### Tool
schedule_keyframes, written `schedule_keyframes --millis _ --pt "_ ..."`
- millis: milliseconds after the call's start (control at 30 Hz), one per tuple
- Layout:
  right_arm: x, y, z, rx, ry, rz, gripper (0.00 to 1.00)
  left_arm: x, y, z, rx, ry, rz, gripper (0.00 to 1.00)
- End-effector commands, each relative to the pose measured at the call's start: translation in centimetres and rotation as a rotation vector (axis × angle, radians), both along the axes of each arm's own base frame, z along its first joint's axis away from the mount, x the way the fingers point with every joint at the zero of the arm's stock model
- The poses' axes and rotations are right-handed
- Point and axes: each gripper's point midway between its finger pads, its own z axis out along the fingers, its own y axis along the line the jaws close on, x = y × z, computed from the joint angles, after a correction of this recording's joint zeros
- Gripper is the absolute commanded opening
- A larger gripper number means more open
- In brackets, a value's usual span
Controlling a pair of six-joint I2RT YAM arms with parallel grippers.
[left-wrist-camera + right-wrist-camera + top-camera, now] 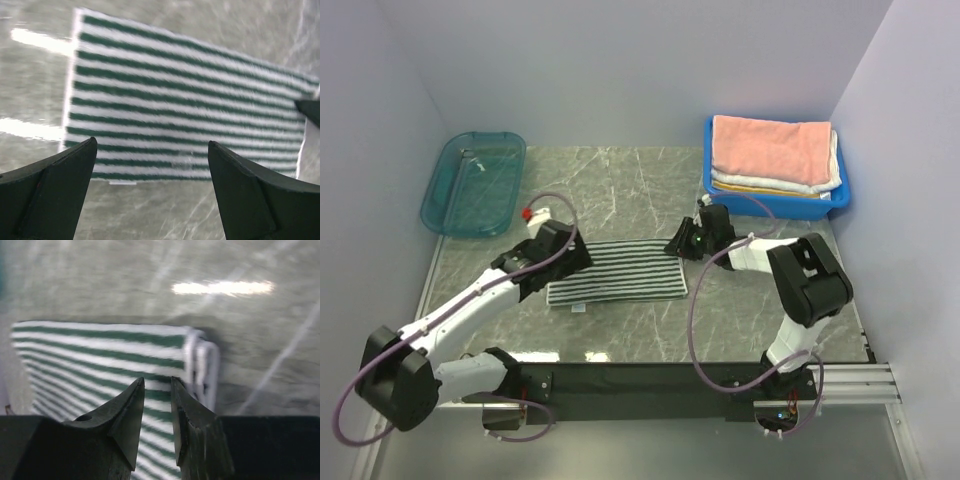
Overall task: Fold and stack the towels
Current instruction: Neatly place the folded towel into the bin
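Note:
A dark-and-white striped towel (616, 270) lies folded flat in the middle of the marble table. My left gripper (570, 260) hovers at its left end, jaws wide open and empty; in the left wrist view the striped towel (185, 105) sits beyond the left gripper (152, 142). My right gripper (678, 247) is at the towel's right end. In the right wrist view the right gripper (157, 380) has a narrow gap between its jaws with nothing in it, above the striped towel (100, 355) near its folded edge. A salmon pink towel (770, 148) tops a stack of folded towels.
The stack sits in a blue bin (775, 207) at the back right, with white and yellowish layers (775, 185) under the pink one. A teal tray (473, 183) stands at the back left. Walls close in on both sides.

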Motion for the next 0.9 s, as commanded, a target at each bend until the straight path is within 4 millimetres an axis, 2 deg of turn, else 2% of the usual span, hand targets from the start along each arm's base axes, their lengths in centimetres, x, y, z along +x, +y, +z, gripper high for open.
schedule_keyframes --millis 0,67,100,167,200,233,267,300,333,367,400,433,467,500,533,567,600,633,667,700,767,800,833,867 --pt "2.5 -0.5 0.6 0.013 -0.053 -0.055 0.36 0.8 -3.7 1.8 0.003 -0.046 -0.142 0.98" --pt "2.2 -0.6 1.0 0.009 -0.069 -0.043 0.36 1.0 -5.6 2.4 -0.007 -0.064 -0.213 0.98" --pt "2.2 -0.7 2.3 0.012 -0.096 -0.042 0.36 0.9 -7.1 2.5 -0.004 -0.066 -0.254 0.98" --pt "2.0 -1.5 3.4 -0.034 -0.118 -0.054 0.39 1.0 -9.0 3.1 0.008 -0.092 -0.305 0.99" --pt "2.1 -2.0 5.3 -0.038 -0.163 -0.066 0.41 0.8 -11.0 3.4 0.022 -0.103 -0.351 0.99" --pt "1.7 -2.7 5.5 -0.079 -0.156 -0.069 0.45 0.8 -12.0 3.5 0.043 -0.109 -0.381 0.99" --pt "2.0 -3.8 6.1 -0.122 -0.173 -0.114 0.54 0.6 -12.9 3.4 0.061 -0.102 -0.403 0.99" --pt "2.0 -4.4 7.7 -0.137 -0.205 -0.129 0.59 0.5 -15.1 3.5 0.083 -0.103 -0.442 0.99" --pt "1.5 -5.8 7.5 -0.174 -0.174 -0.162 0.64 0.4 -16.1 3.4 0.107 -0.1 -0.465 0.99" --pt "1.4 -7.0 8.4 -0.2 -0.187 -0.214 0.74 0.1 -16.9 1.7 0.164 -0.056 -0.483 0.99" --pt "0.6 -8.0 7.9 -0.226 -0.144 -0.235 0.78 0.1 -18.9 3.0 0.172 -0.086 -0.503 0.99" --pt "0.3 -9.1 7.9 -0.252 -0.135 -0.272 0.82 0.0 -19.9 2.9 0.187 -0.083 -0.515 0.99" --pt "0.0 -10.3 8.0 -0.272 -0.127 -0.312 0.89 -0.2 -20.6 1.1 0.234 -0.043 -0.528 0.99" --pt "-0.8 -12.1 8.1 -0.32 -0.115 -0.371 0.92 -0.4 -22.6 2.2 0.214 -0.063 -0.546 0.99" --pt "-1.2 -12.9 8.2 -0.335 -0.112 -0.399 0.98 -0.3 -23.4 1.9 0.222 -0.061 -0.545 0.99" --pt "-1.5 -14.0 8.9 -0.337 -0.127 -0.438 0.98 -0.6 -24.3 0.4 0.247 -0.036 -0.558 0.99" --pt "-2.3 -14.9 8.1 -0.349 -0.109 -0.458 0.99 -0.4 -25.5 0.9 0.226 -0.045 -0.552 0.99" --pt "-2.6 -15.5 7.9 -0.344 -0.104 -0.474 0.98 -0.4 -26.0 0.5 0.229 -0.039 -0.549 0.99" --pt "-3.0 -16.1 7.7 -0.339 -0.099 -0.492 0.98 -0.3 -26.5 -0.9 0.247 -0.017 -0.549 0.99" --pt "-3.5 -17.1 7.2 -0.325 -0.091 -0.525 0.98 -0.3 -27.2 -0.7 0.237 -0.018 -0.54 0.98" --pt "-3.9 -17.9 7.0 -0.298 -0.1 -0.547 0.98 0.3 -27.9 -1.9 0.262 -0.012 -0.513 0.96" --pt "-4.2 -18.4 6.1 -0.285 -0.084 -0.566 0.98 0.4 -28.1 -2.4 0.272 -0.002 -0.511 0.96" --pt "-4.3 -18.2 6.0 -0.269 -0.084 -0.559 0.97 0.5 -28.2 -2.9 0.284 0.011 -0.512 0.95" --pt "-4.4 -18.2 5.7 -0.265 -0.081 -0.557 0.97 0.5 -28.4 -4.5 0.309 0.035 -0.514 0.94"
